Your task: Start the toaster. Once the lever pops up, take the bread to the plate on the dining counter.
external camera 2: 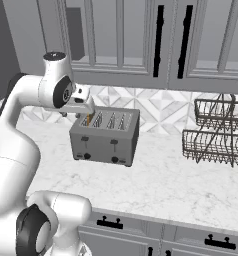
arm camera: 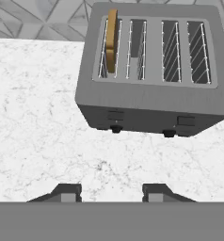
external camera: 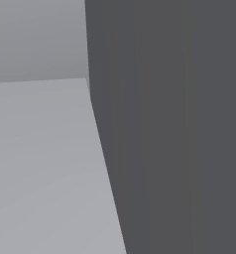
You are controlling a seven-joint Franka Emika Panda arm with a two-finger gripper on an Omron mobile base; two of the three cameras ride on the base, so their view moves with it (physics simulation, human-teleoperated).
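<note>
We note a grey four-slot toaster (external camera 2: pixel 106 135) on a white marble worktop (external camera 2: pixel 176 185), two dark knobs on its front. A wire rack (external camera 2: pixel 216 132) stands well apart. Grey cabinets (external camera 2: pixel 141 40) hang above; drawers (external camera 2: pixel 141 232) sit below.

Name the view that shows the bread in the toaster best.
Hand view: the bread stands edge-up in the toaster's leftmost slot, seen from above. In the right base view it is a small orange sliver beside the arm. The left base view faces grey surfaces.
</note>
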